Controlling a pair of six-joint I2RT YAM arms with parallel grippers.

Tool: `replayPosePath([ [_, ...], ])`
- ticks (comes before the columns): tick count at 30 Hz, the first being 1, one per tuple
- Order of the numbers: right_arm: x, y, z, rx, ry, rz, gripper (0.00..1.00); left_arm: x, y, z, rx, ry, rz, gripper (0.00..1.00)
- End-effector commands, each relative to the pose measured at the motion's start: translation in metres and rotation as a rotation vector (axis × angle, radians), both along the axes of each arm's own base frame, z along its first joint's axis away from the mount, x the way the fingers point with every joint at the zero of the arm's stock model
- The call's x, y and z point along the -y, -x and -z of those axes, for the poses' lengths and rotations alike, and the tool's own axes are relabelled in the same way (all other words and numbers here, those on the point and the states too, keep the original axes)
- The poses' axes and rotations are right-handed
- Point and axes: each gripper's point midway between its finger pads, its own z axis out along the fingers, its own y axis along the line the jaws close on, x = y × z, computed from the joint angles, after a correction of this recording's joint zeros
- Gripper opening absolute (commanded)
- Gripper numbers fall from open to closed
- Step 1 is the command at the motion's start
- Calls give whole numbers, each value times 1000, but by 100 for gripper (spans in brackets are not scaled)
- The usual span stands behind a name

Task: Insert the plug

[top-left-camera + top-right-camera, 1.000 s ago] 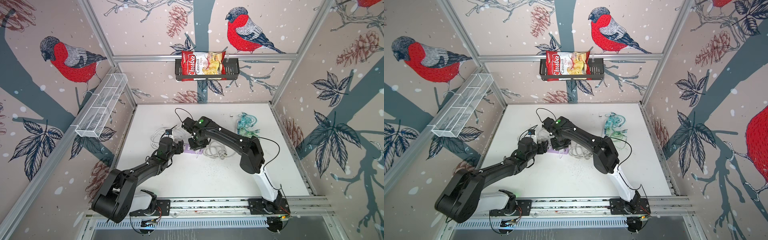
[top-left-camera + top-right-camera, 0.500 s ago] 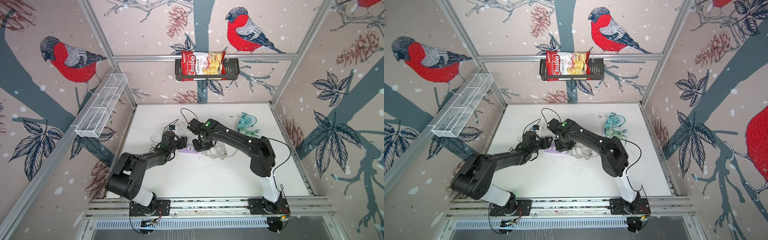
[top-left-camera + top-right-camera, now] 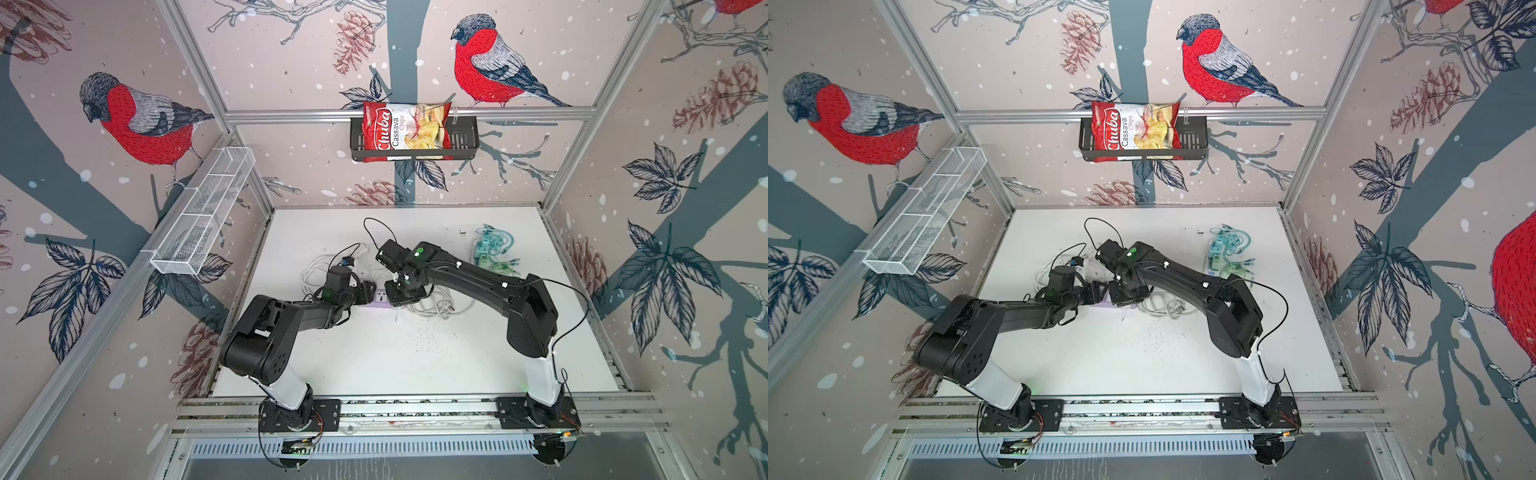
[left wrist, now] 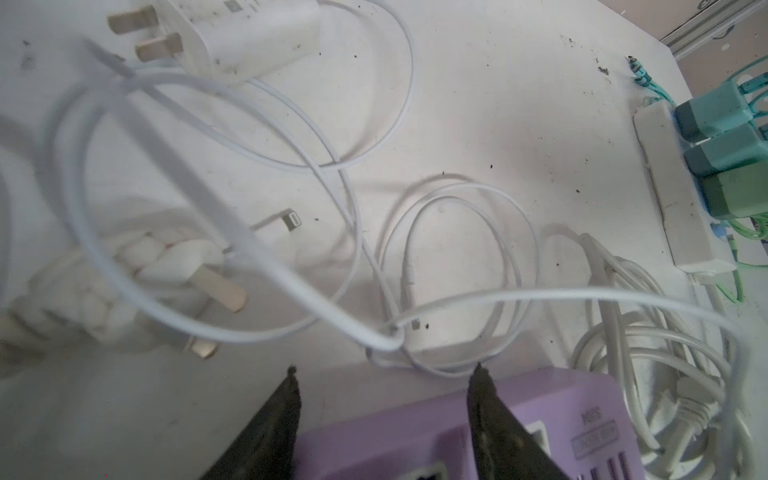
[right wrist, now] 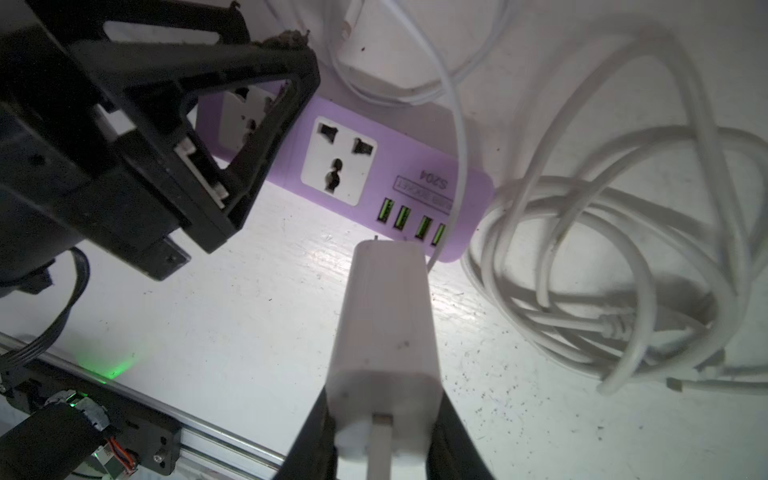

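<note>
- A black wire basket (image 3: 465, 141) hangs on the back wall and holds a red bag of cassava chips (image 3: 405, 132) lying on its side.
- A long white mesh tray (image 3: 203, 216), split into compartments, is fixed along the left wall above the table.
- The right gripper (image 5: 382, 415) is clenched on a white block-shaped plug (image 5: 384, 332), one finger on each flat side. The plug hangs above the white tabletop (image 3: 415, 353), its far end just in front of the strip's row of green USB ports.
- The purple power strip (image 5: 415, 166) lies flat near the middle of the table, with one white three-hole socket (image 5: 338, 160) uncovered.
- The left gripper (image 4: 385, 374) has its jaws parted over the strip's other end, above a second socket. Whether the fingers (image 4: 482, 415) press the strip cannot be told.
- A coil of thick white cable (image 5: 602, 270) lies against the strip's USB end, crowding that side.
- Thin white leads and a loose white three-pin charger (image 4: 232, 33) lie behind the strip.
- Teal chargers in a white strip (image 3: 490, 249) sit near the back right corner, well apart from the grippers.
- In both top views the front half of the tabletop is bare between the two arm bases.
</note>
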Motion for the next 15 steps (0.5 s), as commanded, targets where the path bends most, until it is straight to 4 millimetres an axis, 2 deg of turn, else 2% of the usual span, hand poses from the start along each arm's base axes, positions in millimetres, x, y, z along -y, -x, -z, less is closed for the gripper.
replayPosePath([
  [1,-7,9,-5,-33,-29,-12,1,7,14,1,-31,33,18,62],
  [4,-6,16,-8,-57,-37,-35,1,12,23,-4,-21,37,24,62],
  [8,4,25,-2,-88,8,-44,1,18,34,-8,-16,49,35,62],
  [15,12,28,-7,-99,57,-16,1,11,43,-18,16,50,18,62],
])
